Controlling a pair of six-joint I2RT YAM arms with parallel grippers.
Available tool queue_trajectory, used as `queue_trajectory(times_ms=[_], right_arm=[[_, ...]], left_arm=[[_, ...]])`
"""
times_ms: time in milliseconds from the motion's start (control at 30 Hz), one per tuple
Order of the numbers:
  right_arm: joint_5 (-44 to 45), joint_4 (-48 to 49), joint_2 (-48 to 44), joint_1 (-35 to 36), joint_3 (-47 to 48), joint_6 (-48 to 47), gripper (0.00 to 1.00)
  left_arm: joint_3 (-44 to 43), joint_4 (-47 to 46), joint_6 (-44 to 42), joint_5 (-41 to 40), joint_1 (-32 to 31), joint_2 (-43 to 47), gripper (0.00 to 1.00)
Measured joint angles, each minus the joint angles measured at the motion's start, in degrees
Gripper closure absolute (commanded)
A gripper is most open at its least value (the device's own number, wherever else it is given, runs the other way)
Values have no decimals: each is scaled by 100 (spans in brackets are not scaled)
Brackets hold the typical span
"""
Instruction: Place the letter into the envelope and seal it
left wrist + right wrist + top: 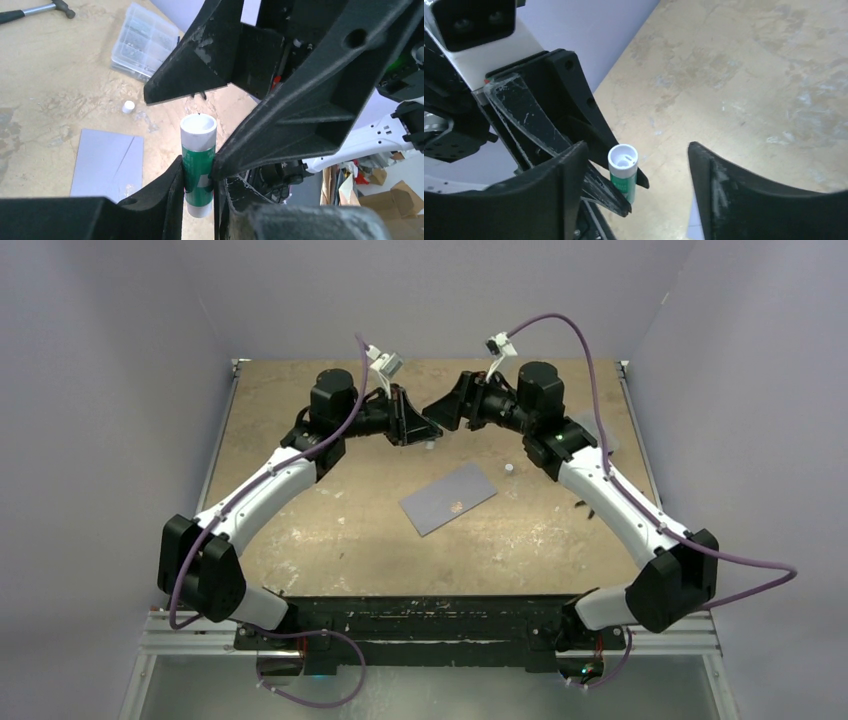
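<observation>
Left gripper (198,176) pinches a cylindrical glue stick (198,145) (green-and-white, uncapped).

No text is readable, not even on the glue stick (197,172).

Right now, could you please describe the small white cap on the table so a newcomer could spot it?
Find the grey-blue envelope lying flat mid-table. Just off its corner on the right arm's side sits the small white cap, on bare tabletop. It is tiny, white and stubby, unlike the clear compartment box beyond.
</observation>
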State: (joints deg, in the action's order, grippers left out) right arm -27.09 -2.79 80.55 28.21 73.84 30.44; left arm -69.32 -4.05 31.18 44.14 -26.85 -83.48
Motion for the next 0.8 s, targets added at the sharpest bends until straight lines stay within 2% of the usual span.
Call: queue_trajectory(times_ms=[133,400,600,800], right_arm=[[382,522,-363,0,-498,310,17],[927,1093,-1051,323,-1165,275,21],[1698,761,-717,804,-1058,-44,23],[2249,382,-197,1054,-728,-232,31]], left_arm=[[184,-280,551,-450,-15,15,100],[739,-411,2455,-2417,-15,387,100],[741,-417,3438,-2900,-15,476,100],[695,-229,3779,-2944,-15,472,100]])
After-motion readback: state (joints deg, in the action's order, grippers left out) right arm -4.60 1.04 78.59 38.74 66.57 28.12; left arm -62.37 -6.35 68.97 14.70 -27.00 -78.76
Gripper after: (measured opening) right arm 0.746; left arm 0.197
